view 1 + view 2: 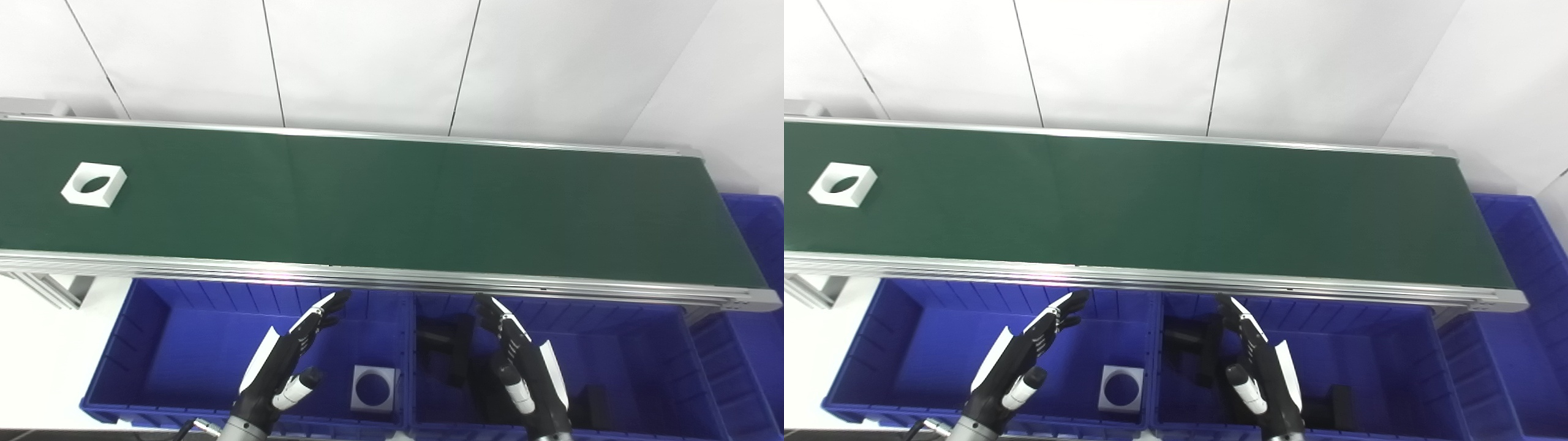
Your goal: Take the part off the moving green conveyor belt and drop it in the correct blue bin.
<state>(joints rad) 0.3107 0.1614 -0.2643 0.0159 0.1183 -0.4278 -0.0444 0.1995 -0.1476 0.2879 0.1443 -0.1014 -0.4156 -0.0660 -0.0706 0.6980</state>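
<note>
A white square plastic block with a round hole through it (94, 184) lies flat on the dark green conveyor belt (392, 202), far toward the belt's left end and well apart from both hands. Neither hand touches it.

The left hand (285, 361) is spread open and holds nothing, fingers extended and pointing up toward the belt's silver near rail (367, 275), thumb out to the side. It hovers over the left blue plastic bin (116, 343), in which a second white square block with a round hole (373, 388) rests near the right wall. The right hand (520, 367) is open in the same way, palm facing the left hand, empty, hanging over the middle blue plastic bin (643, 343), which holds several black parts (444, 343); their shapes are hard to make out.

The right eye view shows more of a third blue bin (1519, 257) past the belt's right end, while the left eye view shows more of the floor and frame at the left.
</note>
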